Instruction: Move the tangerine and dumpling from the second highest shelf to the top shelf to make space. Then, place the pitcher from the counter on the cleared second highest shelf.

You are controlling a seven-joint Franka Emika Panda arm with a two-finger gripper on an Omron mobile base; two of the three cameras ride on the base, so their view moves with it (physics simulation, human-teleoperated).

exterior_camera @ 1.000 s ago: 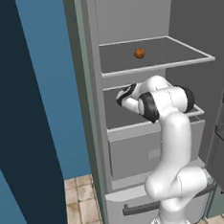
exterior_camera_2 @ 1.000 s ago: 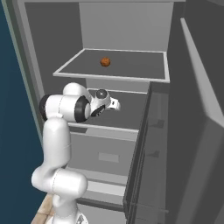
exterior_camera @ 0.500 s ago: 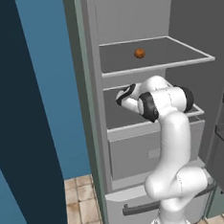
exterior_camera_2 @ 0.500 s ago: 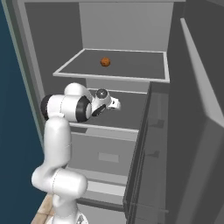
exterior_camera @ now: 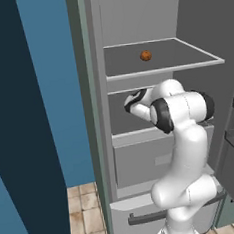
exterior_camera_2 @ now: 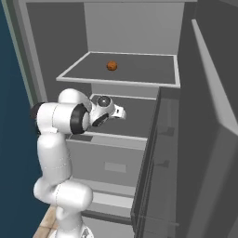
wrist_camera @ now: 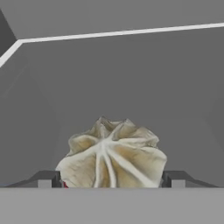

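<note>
The top shelf, above the gripper, carries the tangerine. On the second highest shelf, the dumpling lies between the fingertips.

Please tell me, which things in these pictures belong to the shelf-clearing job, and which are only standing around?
Job: tangerine on the top shelf; dumpling between the gripper fingertips; second highest shelf.

Standing around: grey drawer front; open fridge door.
</note>
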